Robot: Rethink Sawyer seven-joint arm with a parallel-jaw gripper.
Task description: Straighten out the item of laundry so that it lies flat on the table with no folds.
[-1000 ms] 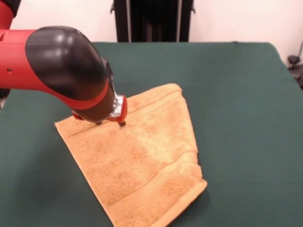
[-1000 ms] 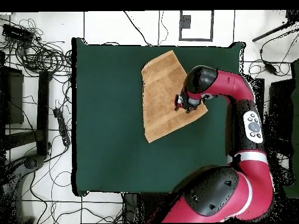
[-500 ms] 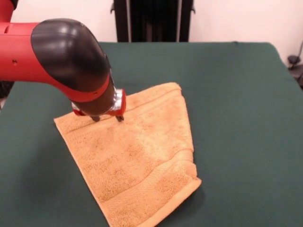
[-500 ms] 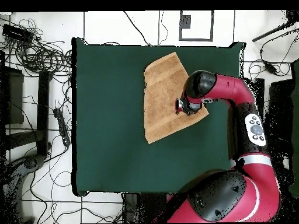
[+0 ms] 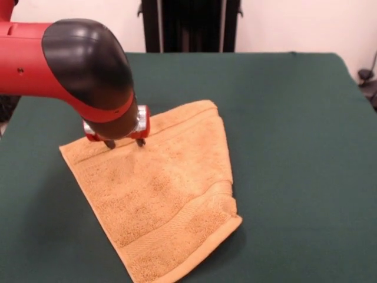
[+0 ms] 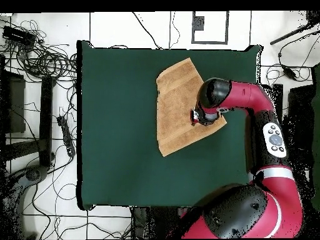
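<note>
We see a pale wall [image 5: 306, 23] behind the table's far edge, and against it a dark upright stand [image 5: 189, 25] with black posts. From overhead, the floor [image 6: 112, 228] is laid in light tiles with dark seams. Tangled black cables [image 6: 37, 56] sprawl across it beyond one long edge of the table, beside dark pieces of equipment [image 6: 12, 103]. A dark square frame [image 6: 209, 27] lies on the tiles past another edge.

The table [image 5: 306, 118] is covered in plain dark green cloth. One golden-orange towel [image 5: 159, 194] lies directly on it, spread nearly flat, covering the table's centre.
</note>
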